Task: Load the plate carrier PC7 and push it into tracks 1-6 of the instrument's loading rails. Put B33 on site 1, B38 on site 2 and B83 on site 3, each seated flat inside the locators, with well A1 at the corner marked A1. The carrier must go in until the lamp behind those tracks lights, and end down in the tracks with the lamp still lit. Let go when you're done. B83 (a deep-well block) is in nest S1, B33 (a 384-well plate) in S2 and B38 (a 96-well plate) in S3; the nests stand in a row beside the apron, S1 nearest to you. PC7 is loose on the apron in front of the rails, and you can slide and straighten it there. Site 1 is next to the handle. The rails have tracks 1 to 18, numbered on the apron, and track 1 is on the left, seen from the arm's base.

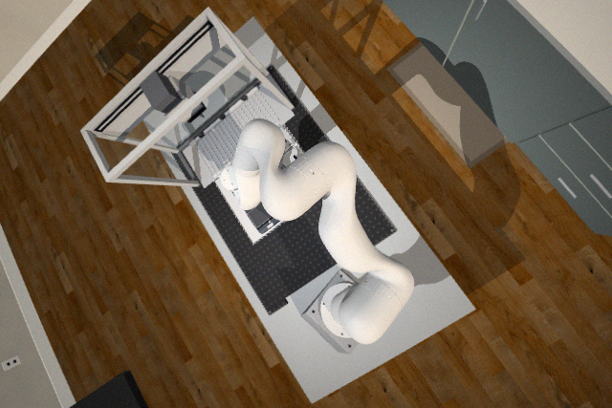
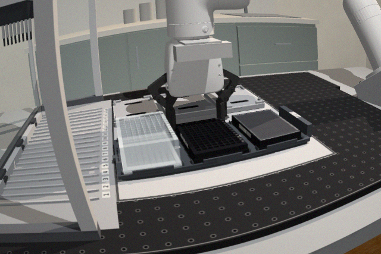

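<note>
The dark carrier PC7 [image 2: 212,153] lies on the white apron, short end facing the rails, its handle [image 2: 296,119] at the right end. The flat dark plate B33 [image 2: 265,127] sits next to the handle. The black 96-well plate B38 [image 2: 212,140] sits in the middle. The clear deep-well block B83 [image 2: 147,141] sits at the left end, nearest the rails. My gripper [image 2: 196,112] is open, its fingers low on either side of the far end of B38; I cannot tell whether they touch it. In the overhead view the arm hides the gripper, and only the carrier's end [image 1: 261,222] shows.
Three empty grey nests [image 2: 193,107] stand in a row behind the carrier. The ribbed loading rails [image 2: 55,156] with the numbered track strip [image 2: 105,165] lie to the left. A white instrument frame post [image 2: 58,106] stands in front of the rails.
</note>
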{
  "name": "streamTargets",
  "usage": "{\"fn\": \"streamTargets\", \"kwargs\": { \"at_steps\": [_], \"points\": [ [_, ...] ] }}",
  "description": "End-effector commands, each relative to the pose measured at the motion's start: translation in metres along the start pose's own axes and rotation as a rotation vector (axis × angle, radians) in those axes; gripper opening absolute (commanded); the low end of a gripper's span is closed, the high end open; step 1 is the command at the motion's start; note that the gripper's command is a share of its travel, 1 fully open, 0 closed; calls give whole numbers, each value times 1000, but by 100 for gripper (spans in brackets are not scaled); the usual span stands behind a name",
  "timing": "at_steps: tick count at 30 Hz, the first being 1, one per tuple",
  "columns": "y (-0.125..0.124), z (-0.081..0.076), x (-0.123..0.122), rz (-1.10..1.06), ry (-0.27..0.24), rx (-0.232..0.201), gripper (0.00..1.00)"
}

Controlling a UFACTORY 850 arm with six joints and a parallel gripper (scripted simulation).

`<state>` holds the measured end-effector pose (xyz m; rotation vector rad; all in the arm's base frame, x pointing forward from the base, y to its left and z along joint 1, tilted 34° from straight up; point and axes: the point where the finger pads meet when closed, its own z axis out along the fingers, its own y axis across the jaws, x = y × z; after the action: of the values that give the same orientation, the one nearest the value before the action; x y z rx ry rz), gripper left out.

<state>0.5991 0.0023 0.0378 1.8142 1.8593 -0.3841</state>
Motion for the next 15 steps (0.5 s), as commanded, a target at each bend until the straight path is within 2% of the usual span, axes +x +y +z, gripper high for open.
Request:
{"fn": "streamTargets", "kwargs": {
  "at_steps": [1, 15],
  "points": [
    [1, -1, 1, 0, 0, -2, 100],
    [1, -1, 7, 0, 0, -2, 100]
  ]
}}
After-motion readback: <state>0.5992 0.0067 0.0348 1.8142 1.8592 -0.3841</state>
